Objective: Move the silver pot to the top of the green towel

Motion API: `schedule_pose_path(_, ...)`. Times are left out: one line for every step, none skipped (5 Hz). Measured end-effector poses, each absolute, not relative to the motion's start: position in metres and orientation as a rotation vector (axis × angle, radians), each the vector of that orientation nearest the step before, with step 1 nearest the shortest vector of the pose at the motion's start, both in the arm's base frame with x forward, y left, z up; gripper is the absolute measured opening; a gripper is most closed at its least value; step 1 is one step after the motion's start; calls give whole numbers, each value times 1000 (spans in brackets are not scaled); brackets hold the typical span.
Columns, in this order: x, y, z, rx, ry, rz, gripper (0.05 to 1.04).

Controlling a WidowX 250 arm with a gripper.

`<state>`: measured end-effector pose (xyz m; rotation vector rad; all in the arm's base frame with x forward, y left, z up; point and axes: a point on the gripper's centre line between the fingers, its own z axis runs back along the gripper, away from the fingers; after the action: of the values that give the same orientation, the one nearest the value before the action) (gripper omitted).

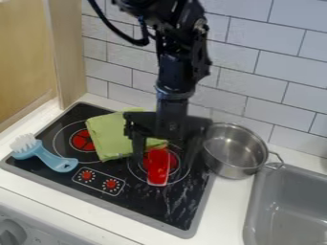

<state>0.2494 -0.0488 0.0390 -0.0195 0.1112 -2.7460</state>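
Using the stovetop (pixel 167 203) as landmark; left/right as seen in the view. White tiled wall (pixel 281 100) behind it, white table (pixel 224 203) around it. Black arm (pixel 174 79) comes in from the top edge, behind the stovetop, then drops near-vertical, forearm pointing down, wrist above the stovetop's rear right area. Grey sink (pixel 294 196) right of the stovetop, with a strip of table between.

Silver pot (pixel 223 163): upright at the stovetop's right edge, toward the rear, loop handle pointing right, away from the stovetop. It's off the towel. Gripper (pixel 164 159) hangs over the stovetop's right burner, pointing down, jaws spread apart, one side close to the pot; contact there I can't tell.

Green towel (pixel 112 136): flat, rear-middle of the stovetop, partly behind the gripper. Blue brush (pixel 54 160) with white bristles: front left of the stovetop, bristle end at its left edge. Red utensil (pixel 158 167): on the stovetop's right burner.
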Motion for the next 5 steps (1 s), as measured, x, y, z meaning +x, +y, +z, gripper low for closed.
schedule_pose_path(249,-50,40,-24,107,-2702,998)
schedule_pose_path(263,-76,52,65,57,-2609,998)
schedule_pose_path(264,-92,53,102,91,-2487,998)
schedule_pose_path(269,-104,52,114,47,-2399,998)
schedule_pose_path(280,-110,48,134,61,-2336,998)
